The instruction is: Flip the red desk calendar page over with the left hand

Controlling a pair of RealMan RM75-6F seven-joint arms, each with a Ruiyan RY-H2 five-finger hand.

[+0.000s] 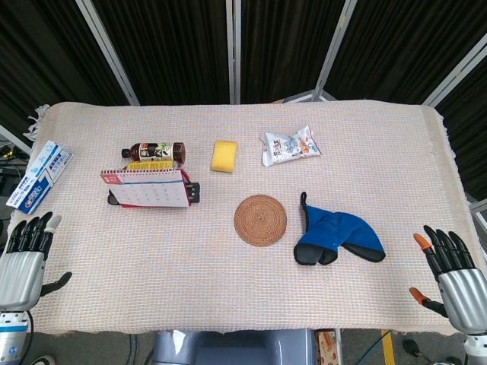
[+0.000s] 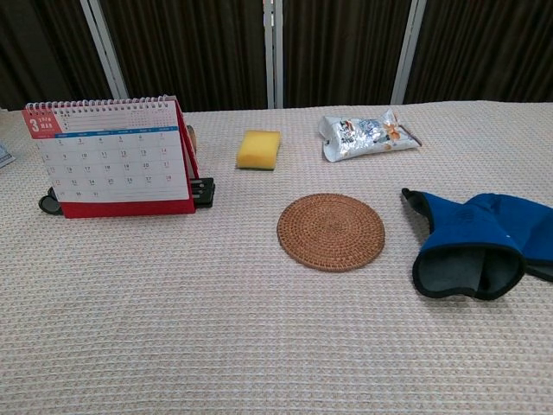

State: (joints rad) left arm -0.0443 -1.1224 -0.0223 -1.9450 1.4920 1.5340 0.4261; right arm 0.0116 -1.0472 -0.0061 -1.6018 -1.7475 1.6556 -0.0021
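From the head view, the red desk calendar [image 1: 144, 188] stands on the tabletop's [image 1: 152, 258] left side, just in front of a bottle [image 1: 154, 151]. The left robot hand [image 1: 23, 255] hangs at the near left edge, released and empty; the right robot hand [image 1: 453, 277] likewise. From the chest view, neither hand shows. The calendar's page [image 2: 112, 160] looks thin, light and easily creased, best lifted by its lower edge and swung over the spiral binding [image 2: 99, 103].

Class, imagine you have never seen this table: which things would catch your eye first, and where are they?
The red desk calendar stands upright at the table's left, showing its March page. The blue oven mitt lies at the right, beside the round woven coaster in the middle. The left hand waits open at the near-left edge.
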